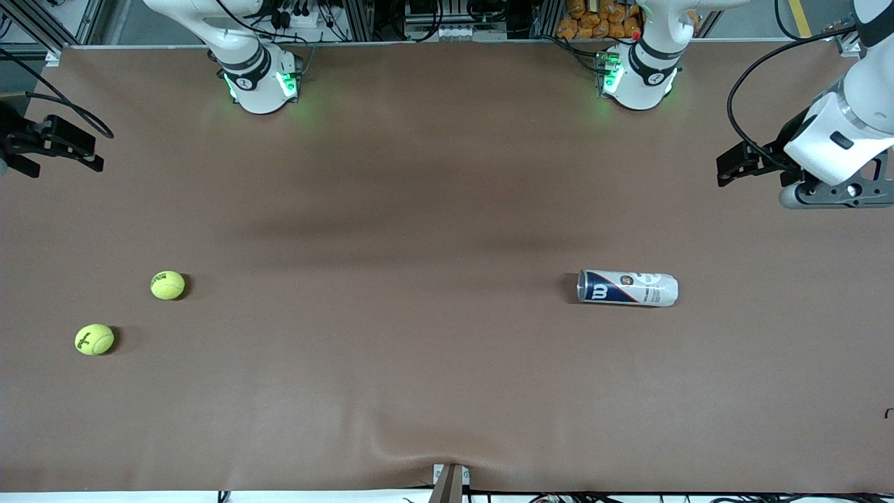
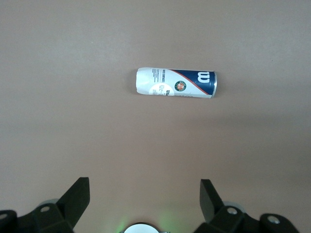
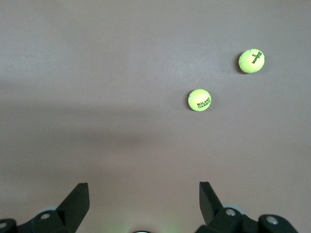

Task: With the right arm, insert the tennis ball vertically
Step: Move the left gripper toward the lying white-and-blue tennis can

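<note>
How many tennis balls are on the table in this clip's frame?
2. One tennis ball lies toward the right arm's end of the table; the second tennis ball sits nearer the front camera and closer to that end. The lying can could hide more inside.

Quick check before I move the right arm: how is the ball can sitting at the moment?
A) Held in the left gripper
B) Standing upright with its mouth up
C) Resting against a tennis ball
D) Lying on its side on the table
D: the can lies on its side on the table, alone toward the left arm's end, apart from both tennis balls, with neither gripper touching it.
</note>
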